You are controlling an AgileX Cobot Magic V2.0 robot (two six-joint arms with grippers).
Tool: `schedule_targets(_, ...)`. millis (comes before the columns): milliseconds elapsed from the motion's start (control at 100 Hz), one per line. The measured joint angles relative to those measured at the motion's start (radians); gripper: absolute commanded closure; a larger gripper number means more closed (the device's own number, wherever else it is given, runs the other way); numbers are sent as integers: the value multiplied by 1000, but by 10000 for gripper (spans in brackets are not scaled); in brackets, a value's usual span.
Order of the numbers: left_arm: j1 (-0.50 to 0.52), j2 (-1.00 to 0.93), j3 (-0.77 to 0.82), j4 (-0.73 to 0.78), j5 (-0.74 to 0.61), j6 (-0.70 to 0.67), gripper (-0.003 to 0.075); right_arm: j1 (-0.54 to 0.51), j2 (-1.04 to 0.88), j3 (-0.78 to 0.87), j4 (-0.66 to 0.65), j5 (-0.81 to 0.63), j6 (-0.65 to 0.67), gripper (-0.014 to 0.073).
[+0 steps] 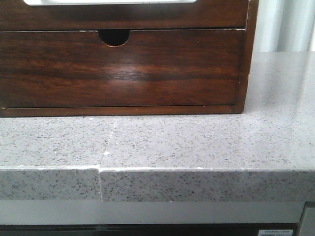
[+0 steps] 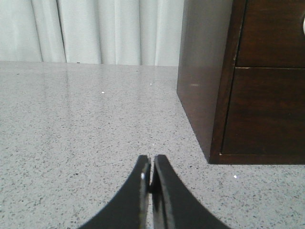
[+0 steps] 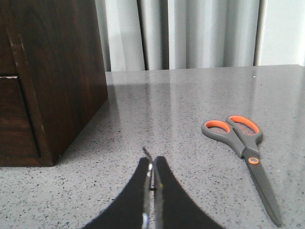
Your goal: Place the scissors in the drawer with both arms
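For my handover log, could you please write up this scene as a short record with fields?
surface: grey speckled countertop
cabinet: dark brown wood, on the countertop
drawer: top of front view, white cutout, looks closed
lower drawer: half-round notch, closed
scissors: grey with orange-lined handles, flat on the countertop, closed, apart from the cabinet
left hand: shut, empty, low over the countertop
right hand: shut, empty, short of the scissors
progress: scissors not yet grasped
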Motion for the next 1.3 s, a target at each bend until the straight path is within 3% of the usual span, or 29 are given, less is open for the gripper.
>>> schedule_targets(220,0,0,-2,-18,-69,0,741,0,0,-5,8,2,0,662)
schedule_targets(400,0,0,-83,-55,-51,0,741,0,0,-109,9,107,0,662)
schedule_targets(600,0,50,-310,-60,114,0,741,0,59,-298,9,266,0,662)
schedule_targets(860,0,258,-578,-49,358,28,741,0,299,-513,-42,443,0,662)
schedule_targets(1300,0,348,-629,-42,413,52,741,0,440,-582,-68,441,0,662)
